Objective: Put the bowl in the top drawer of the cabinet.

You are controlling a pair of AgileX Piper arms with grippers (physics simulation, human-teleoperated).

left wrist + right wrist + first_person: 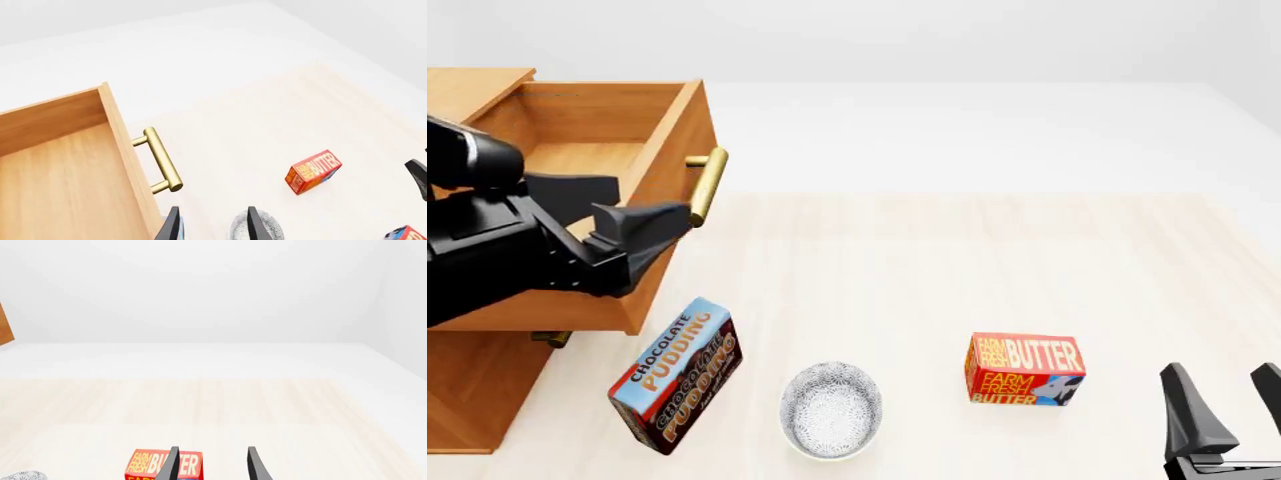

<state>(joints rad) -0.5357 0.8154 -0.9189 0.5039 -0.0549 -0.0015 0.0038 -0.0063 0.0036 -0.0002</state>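
Left gripper (641, 222) open, empty, beside pulled-out top drawer (627, 140); bowl (830, 409) upright on table, mouth up.

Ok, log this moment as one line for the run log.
top drawer: open, empty | bowl: on table, untouched | left gripper: open, by drawer front | right gripper: open, idle

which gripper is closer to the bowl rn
Left. The left gripper hangs open by the pulled-out top drawer, above and left of the bowl. The right gripper sits far right, beyond the butter box.
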